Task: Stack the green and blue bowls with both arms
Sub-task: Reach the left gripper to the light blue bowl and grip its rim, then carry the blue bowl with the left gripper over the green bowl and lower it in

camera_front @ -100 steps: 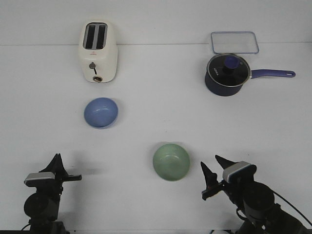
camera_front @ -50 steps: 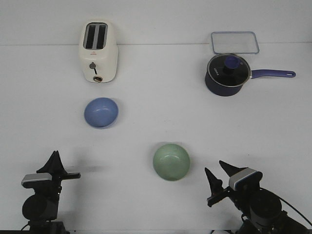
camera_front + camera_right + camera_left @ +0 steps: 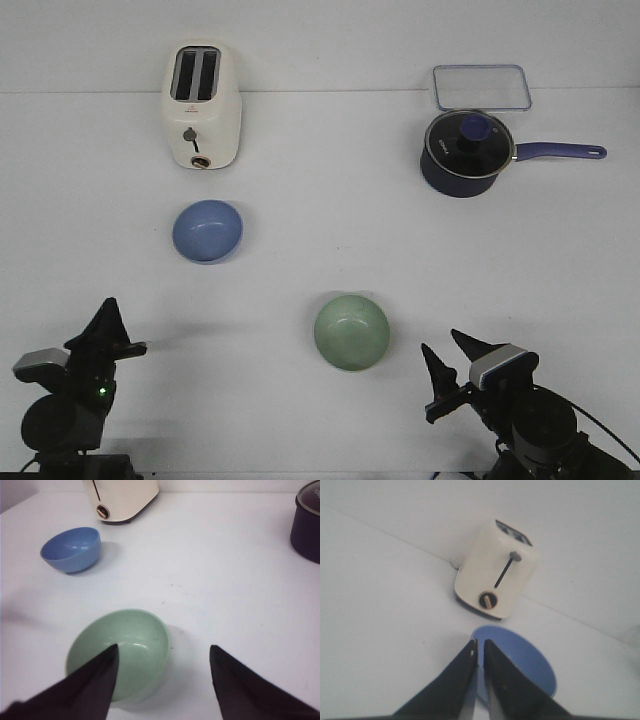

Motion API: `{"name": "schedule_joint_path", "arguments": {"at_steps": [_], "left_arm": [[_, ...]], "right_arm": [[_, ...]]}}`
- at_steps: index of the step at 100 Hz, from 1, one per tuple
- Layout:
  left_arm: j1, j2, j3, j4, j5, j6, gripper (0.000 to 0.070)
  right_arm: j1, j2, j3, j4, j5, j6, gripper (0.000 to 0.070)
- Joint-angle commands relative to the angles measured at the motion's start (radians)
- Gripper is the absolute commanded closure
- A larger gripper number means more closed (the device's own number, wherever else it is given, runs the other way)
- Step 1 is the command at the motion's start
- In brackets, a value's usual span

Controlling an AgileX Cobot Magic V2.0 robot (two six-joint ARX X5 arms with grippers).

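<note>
The blue bowl (image 3: 207, 230) sits upright on the white table, left of centre, below the toaster. It also shows in the left wrist view (image 3: 520, 660) and the right wrist view (image 3: 71, 548). The green bowl (image 3: 351, 332) sits upright nearer the front, right of centre, and shows in the right wrist view (image 3: 120, 651). My left gripper (image 3: 108, 325) is shut and empty at the front left, well short of the blue bowl; its tips (image 3: 480, 642) point at it. My right gripper (image 3: 447, 358) is open and empty, just right of the green bowl (image 3: 164, 650).
A cream toaster (image 3: 201, 105) stands at the back left. A dark navy saucepan (image 3: 463, 152) with lid and long handle stands at the back right, a clear lidded container (image 3: 481, 87) behind it.
My left arm has risen a little and its gripper has turned. My right arm has barely moved.
</note>
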Motion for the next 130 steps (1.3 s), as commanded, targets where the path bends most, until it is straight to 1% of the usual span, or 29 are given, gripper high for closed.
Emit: {"name": "schedule_joint_path", "arguments": {"at_steps": [1,4,6,10,11,17,20,22,27,39,55,60,66,76,81,83,86,94,98,104,111,114,117,122,130], "left_arm": [[0.000,0.125,0.128,-0.050,0.001,0.013,0.0687],[0.000,0.191,0.183,-0.086,0.004,0.030,0.0677],[0.000,0.238,0.219,-0.108,0.010,0.042,0.0658],[0.000,0.334,0.289,-0.151,0.033,0.064,0.0573],[0.000,0.357,0.306,-0.159,0.039,0.067,0.0523],[0.000,0.502,0.399,-0.211,0.074,0.074,0.0311],[0.000,0.573,0.441,-0.230,0.084,0.074,0.0243],[0.000,0.619,0.467,-0.243,0.087,0.074,0.0227],[0.000,0.727,0.525,-0.267,0.090,0.074,0.0240],[0.000,0.966,0.621,-0.269,0.116,0.073,0.0239],[0.000,1.240,0.714,-0.267,0.201,0.073,0.0239],[-0.002,1.305,0.737,-0.264,0.220,0.074,0.0239],[-0.006,1.366,0.758,-0.254,0.220,0.074,0.0239],[-0.011,1.437,0.768,-0.202,0.219,0.073,0.0240],[-0.011,1.461,0.768,-0.175,0.216,0.072,0.0253],[-0.011,1.468,0.768,-0.167,0.216,0.071,0.0265],[-0.012,1.475,0.768,-0.158,0.215,0.070,0.0304],[-0.013,1.487,0.768,-0.141,0.205,0.070,0.0442],[-0.013,1.488,0.768,-0.138,0.200,0.071,0.0493],[-0.018,1.490,0.768,-0.133,0.192,0.074,0.0529],[-0.021,1.492,0.768,-0.133,0.180,0.074,0.0533],[-0.024,1.492,0.768,-0.134,0.176,0.074,0.0548],[-0.024,1.492,0.768,-0.134,0.177,0.076,0.0594],[-0.026,1.492,0.768,-0.133,0.178,0.082,0.0694],[-0.026,1.492,0.771,-0.138,0.179,0.085,0.0689]], "right_arm": [[0.010,0.006,0.005,0.010,0.011,-0.012,0.0326],[0.010,0.006,0.005,0.010,0.011,-0.012,0.0326],[0.010,0.006,0.005,0.010,0.011,-0.012,0.0326],[0.010,0.006,0.005,0.011,0.011,-0.012,0.0326],[0.010,0.006,0.005,0.011,0.011,-0.012,0.0326],[0.010,0.006,0.005,0.011,0.011,-0.012,0.0326],[0.010,0.006,0.005,0.011,0.011,-0.012,0.0326],[0.010,0.006,0.005,0.011,0.011,-0.012,0.0326],[0.010,0.006,0.005,0.011,0.011,-0.012,0.0326],[0.010,0.006,0.005,0.011,0.011,-0.012,0.0326],[0.010,0.006,0.005,0.011,0.011,-0.012,0.0326],[0.010,0.006,0.005,0.011,0.011,-0.012,0.0326],[0.010,0.006,0.005,0.011,0.011,-0.012,0.0326],[0.010,0.006,0.005,0.011,0.011,-0.012,0.0326],[0.010,0.006,0.005,0.011,0.011,-0.012,0.0326],[0.010,0.006,0.005,0.011,0.011,-0.012,0.0326],[0.010,0.006,0.005,0.011,0.011,-0.012,0.0326],[0.010,0.006,0.005,0.011,0.011,-0.012,0.0326],[0.010,0.006,0.005,0.011,0.011,-0.012,0.0326],[0.010,0.006,0.005,0.011,0.011,-0.012,0.0326],[0.010,0.006,0.005,0.011,0.012,-0.012,0.0326],[0.010,0.006,0.005,0.011,0.014,-0.012,0.0326],[0.010,0.006,0.005,0.011,0.014,-0.012,0.0326],[0.010,0.006,0.005,0.012,0.014,-0.012,0.0326],[0.010,0.006,0.005,0.012,0.014,-0.012,0.0326]]}}
